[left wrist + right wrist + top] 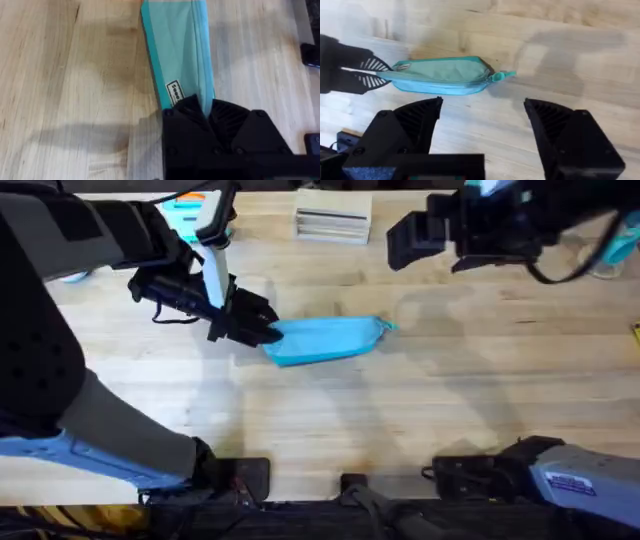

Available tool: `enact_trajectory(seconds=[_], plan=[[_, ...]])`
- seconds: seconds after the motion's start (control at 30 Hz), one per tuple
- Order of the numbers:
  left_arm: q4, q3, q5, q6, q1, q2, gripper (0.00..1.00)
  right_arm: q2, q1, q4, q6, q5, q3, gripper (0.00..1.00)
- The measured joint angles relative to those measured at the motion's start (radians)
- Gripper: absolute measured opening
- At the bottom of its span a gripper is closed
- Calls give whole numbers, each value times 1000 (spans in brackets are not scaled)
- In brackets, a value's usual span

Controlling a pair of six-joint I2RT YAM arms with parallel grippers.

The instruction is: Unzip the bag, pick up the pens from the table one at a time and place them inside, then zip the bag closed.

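Bags: one light blue bag [325, 340] is counted, lying flat on the table [420, 410], near the centre from left to right and about midway between near and far edges.
Zipper: the teal pull tab [501, 76] is seen at the bag's right end, so the zipper appears to be closed, though this cannot be confirmed along its full length.
Pens: none can be made out on the table with certainty.
Left gripper [268, 330]: it is clamped on the left end of the bag, the fabric pinched between its black fingers [225, 120].
Left arm pose: it is extended from the near left, reaching far and rightward, the wrist held low over the wood.
Right gripper [482, 122]: its jaws are spread wide and nothing is held between them.
Right arm pose: it is raised high over the far right of the table, with the bag seen below it from the wrist.
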Motion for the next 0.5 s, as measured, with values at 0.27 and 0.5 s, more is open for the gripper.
enact_trajectory(seconds=[0.27, 0.5], plan=[[-8, 0, -3, 0, 3, 0, 616, -49, 1, 8, -2, -2, 0, 997], [1, 0, -3, -4, 3, 0, 993, -49, 1, 37, -2, -2, 0, 997]])
